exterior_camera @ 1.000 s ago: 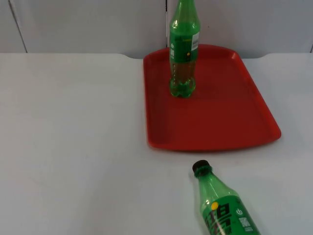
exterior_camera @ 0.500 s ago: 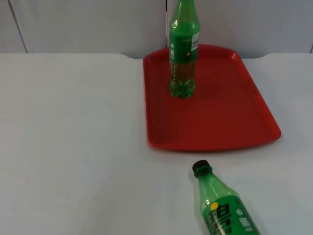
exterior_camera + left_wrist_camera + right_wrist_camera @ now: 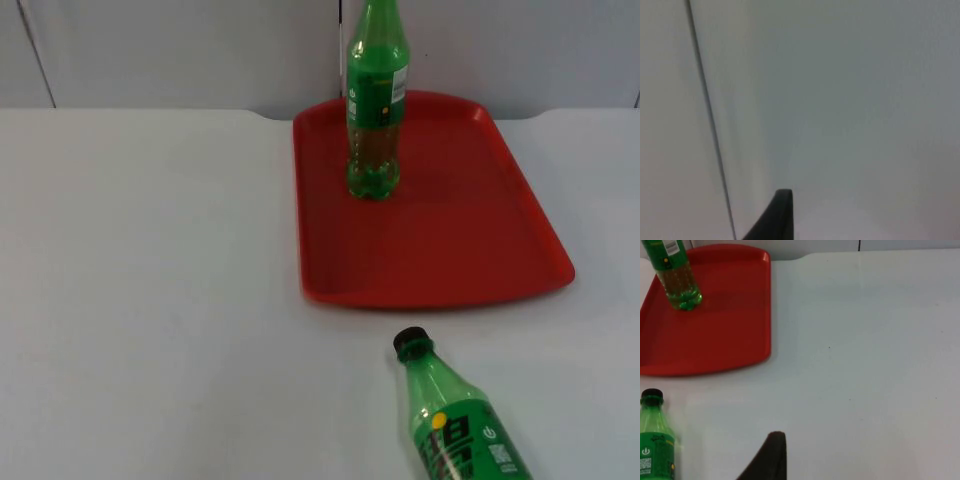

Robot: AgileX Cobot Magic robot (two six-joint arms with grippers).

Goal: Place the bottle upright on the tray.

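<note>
**A:** Where are the bottles?

**B:** In the top view, one green plastic bottle with a green label (image 3: pixel 376 100) stands upright at the upper left of the red rectangular plastic tray (image 3: pixel 450 240). A second green plastic bottle with a black cap (image 3: pixel 455 425) lies on its side on the white bench (image 3: pixel 150 300), lower right, just below the tray.

**A:** And the jaws?

**B:** Left gripper (image 3: pixel 777 215) faces the grey wall; right gripper (image 3: pixel 770 455) is over the bench beside the lying bottle. I cannot tell whether either pair of jaws is open.
</note>
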